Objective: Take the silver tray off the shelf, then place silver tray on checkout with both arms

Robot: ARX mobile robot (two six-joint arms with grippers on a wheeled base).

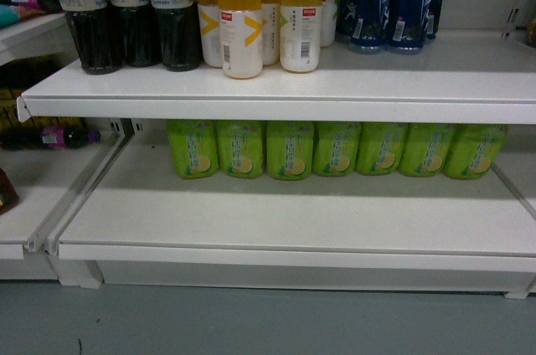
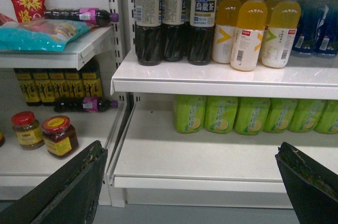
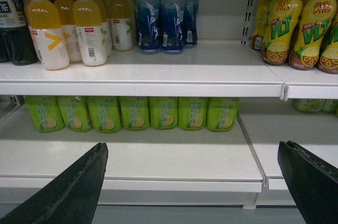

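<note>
Both claws, left (image 2: 190, 182) and right (image 3: 193, 182), gape wide and empty, facing the shelf (image 1: 285, 213) squarely. No tray shows in any view; its direction, long axis and the nearer arm cannot be told. Green bottles (image 1: 335, 150) line the back; the board's front and pale lip lie bare, open for entry.

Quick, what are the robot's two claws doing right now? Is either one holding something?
Left gripper: open, jaws spread wide, holding nothing, facing the shelf.
Right gripper: open, jaws spread wide, holding nothing.
</note>
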